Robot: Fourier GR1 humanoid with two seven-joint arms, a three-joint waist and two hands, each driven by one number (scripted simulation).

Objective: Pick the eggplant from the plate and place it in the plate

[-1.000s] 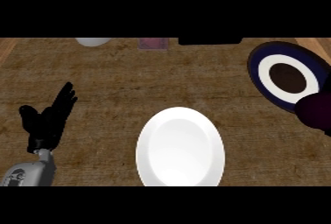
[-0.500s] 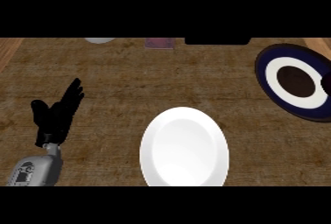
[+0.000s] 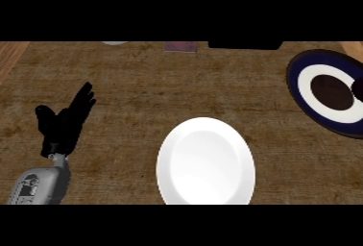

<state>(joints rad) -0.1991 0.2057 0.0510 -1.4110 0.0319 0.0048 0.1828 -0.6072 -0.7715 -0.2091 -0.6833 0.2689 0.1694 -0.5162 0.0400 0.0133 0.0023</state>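
- The left hand (image 3: 62, 126) rests at the lower left above the brown worktop (image 3: 177, 91), fingers straight and pointing up and right, holding nothing.
- A white plate (image 3: 205, 163) lies empty near the lower edge, its long axis running up and down.
- A dark blue plate (image 3: 312, 98) with a white ring and dark centre sits at the right edge.
- I cannot pick out the eggplant for certain.
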